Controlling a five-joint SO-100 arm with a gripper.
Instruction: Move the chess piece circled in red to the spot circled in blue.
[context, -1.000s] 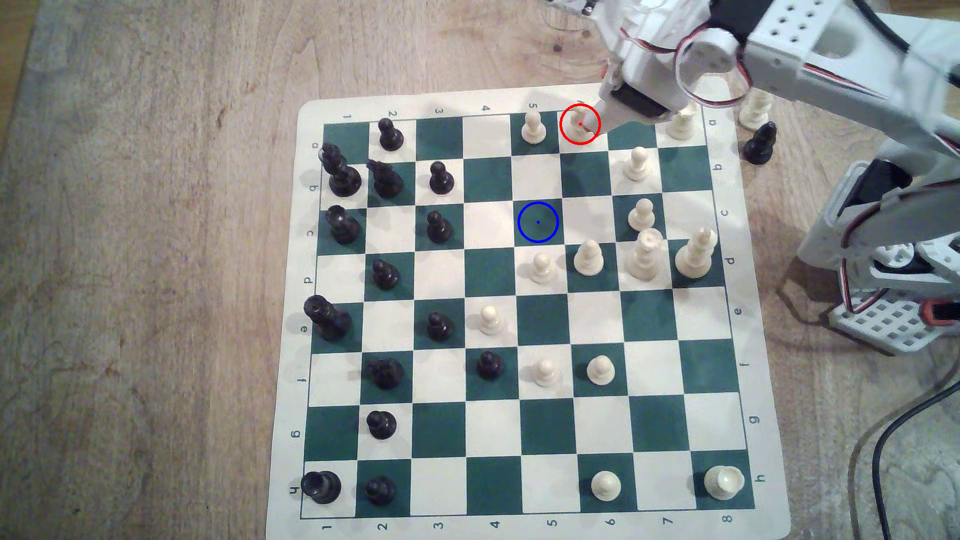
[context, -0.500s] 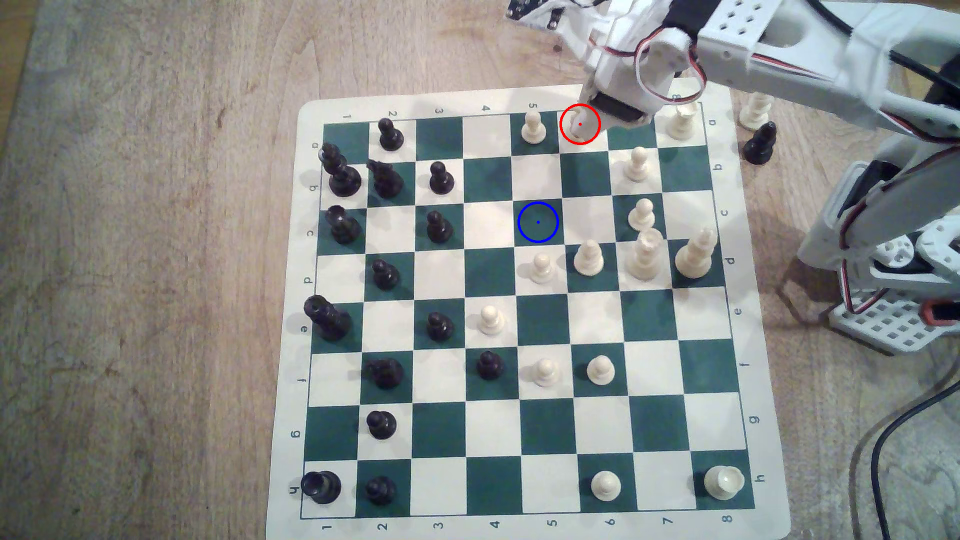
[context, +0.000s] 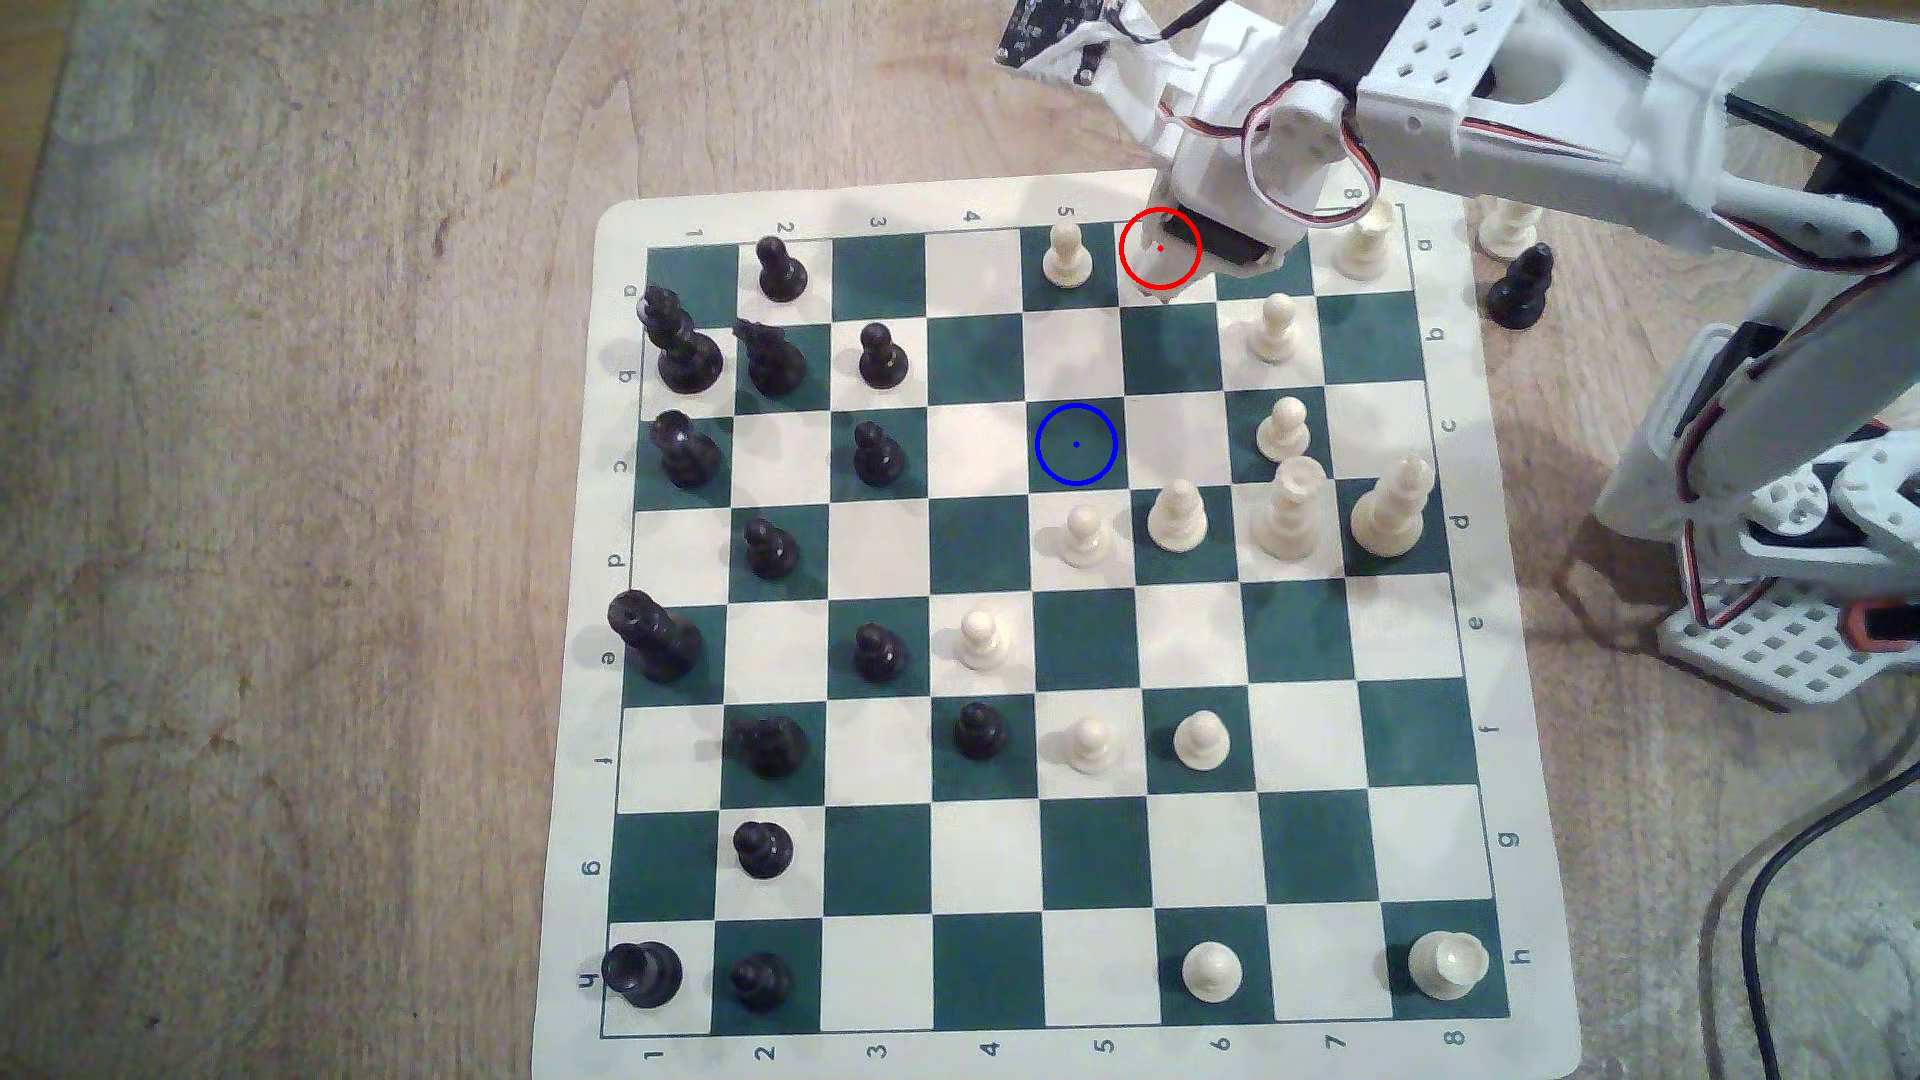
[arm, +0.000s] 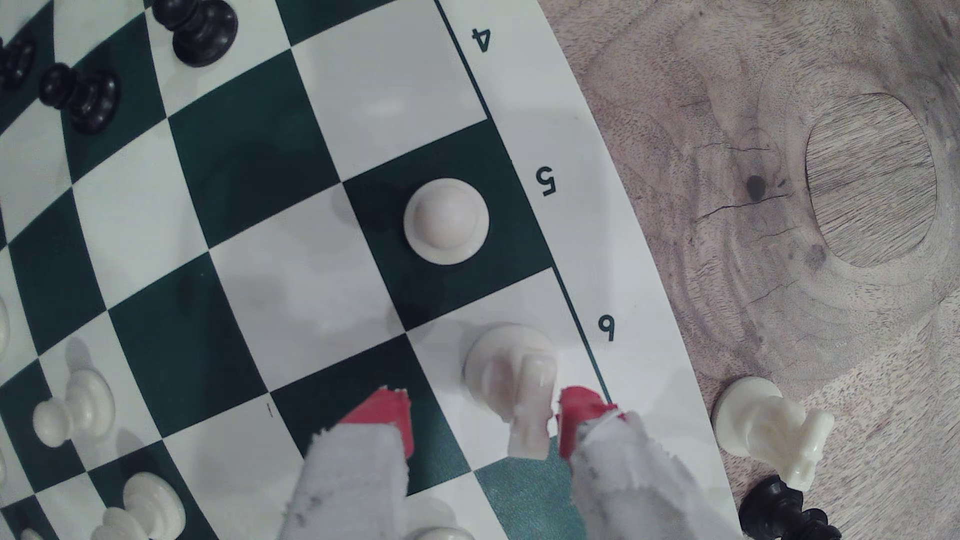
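Lowered since the earlier frame, gripper (arm: 483, 415) straddles the knight (arm: 511, 379) on its red-ringed square, jaws apart; grasp step: closing comes next, then carrying toward seven o'clock to the blue-ringed square (context: 1075, 444).

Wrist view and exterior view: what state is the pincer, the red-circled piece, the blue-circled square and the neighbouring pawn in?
Red-tipped white pincer: open, straddling the knight's head.
Small cream-white knight: upright on its cream square by the "6" label, not lifted.
Blue-ringed dark green square: unoccupied.
Ball-headed cream pawn: upright on the adjacent green square, apart from the knight.
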